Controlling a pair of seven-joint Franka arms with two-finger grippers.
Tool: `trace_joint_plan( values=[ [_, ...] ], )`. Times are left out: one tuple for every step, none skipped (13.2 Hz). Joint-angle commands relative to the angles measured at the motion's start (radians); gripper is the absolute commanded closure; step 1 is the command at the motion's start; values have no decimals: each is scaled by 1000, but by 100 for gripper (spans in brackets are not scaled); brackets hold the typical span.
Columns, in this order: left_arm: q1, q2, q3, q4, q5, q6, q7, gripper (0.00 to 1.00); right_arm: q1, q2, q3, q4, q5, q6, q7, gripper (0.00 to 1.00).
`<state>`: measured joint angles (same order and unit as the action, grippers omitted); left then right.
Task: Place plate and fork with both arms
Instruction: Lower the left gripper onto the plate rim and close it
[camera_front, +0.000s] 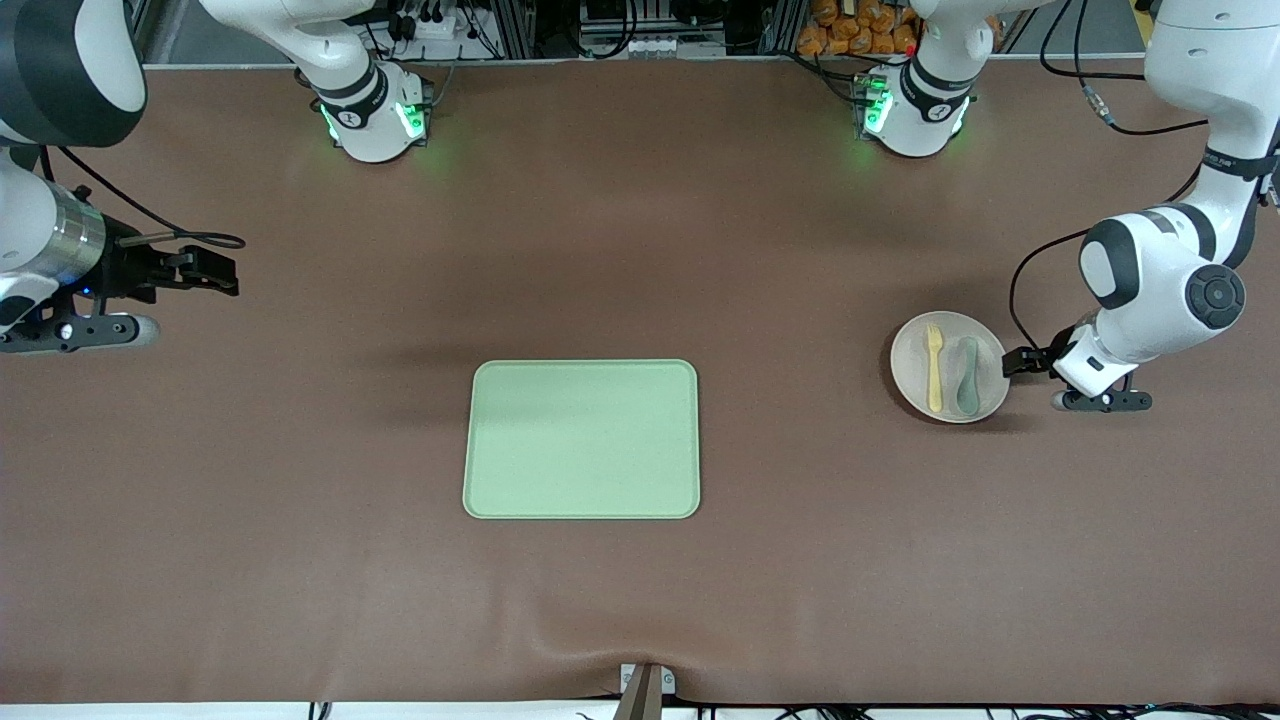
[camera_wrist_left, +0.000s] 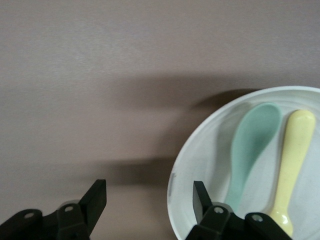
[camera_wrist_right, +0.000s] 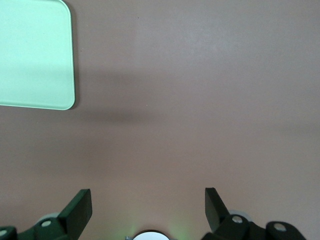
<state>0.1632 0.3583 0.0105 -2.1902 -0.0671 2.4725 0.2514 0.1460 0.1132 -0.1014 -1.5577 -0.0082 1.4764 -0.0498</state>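
Note:
The off-white plate (camera_front: 912, 372) lies on the brown table toward the left arm's end. On it lie the pale-yellow fork (camera_front: 934, 366) and a grey-green spoon (camera_front: 967, 375), side by side. My left gripper (camera_front: 1020, 361) is open and low at the plate's rim on the left arm's side. In the left wrist view the left gripper (camera_wrist_left: 150, 192) straddles the rim of the plate (camera_wrist_left: 210, 150): one finger over the plate, the other over bare table, with the fork (camera_wrist_left: 295, 155) and spoon (camera_wrist_left: 252, 137) close by. My right gripper (camera_front: 215, 272) is open and empty, waiting over bare table at the right arm's end (camera_wrist_right: 148, 200).
A rectangular light-green tray (camera_front: 582, 440) lies empty in the middle of the table; its corner shows in the right wrist view (camera_wrist_right: 32, 55). A black cable (camera_front: 1030, 270) loops by the left arm. A small metal fixture (camera_front: 647, 685) sits at the table's near edge.

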Motion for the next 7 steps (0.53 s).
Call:
trace_joint_plan(
  values=[
    [9,19,-9,-5,-81,16,72,25,0,0,3,-13,-10,30,-7,0],
    [9,22,-9,-3,-95,16,90,27,-6,0,3,-13,-10,31,-8,0],
    [10,24,-9,-3,-102,16,112,32,-19,0,3,-12,-10,38,-8,0],
    [10,30,-9,-5,-112,16,127,36,-23,0,3,-12,-10,45,-8,0],
    [10,33,-9,-5,-120,16,147,42,-25,0,3,-13,-10,48,-7,0],
    [12,36,-9,-3,-122,16,166,45,-26,0,3,-12,-10,48,-8,0],
    [13,40,-9,-2,-122,16,172,48,-29,-1,2,-12,-10,51,-8,0]
  ],
)
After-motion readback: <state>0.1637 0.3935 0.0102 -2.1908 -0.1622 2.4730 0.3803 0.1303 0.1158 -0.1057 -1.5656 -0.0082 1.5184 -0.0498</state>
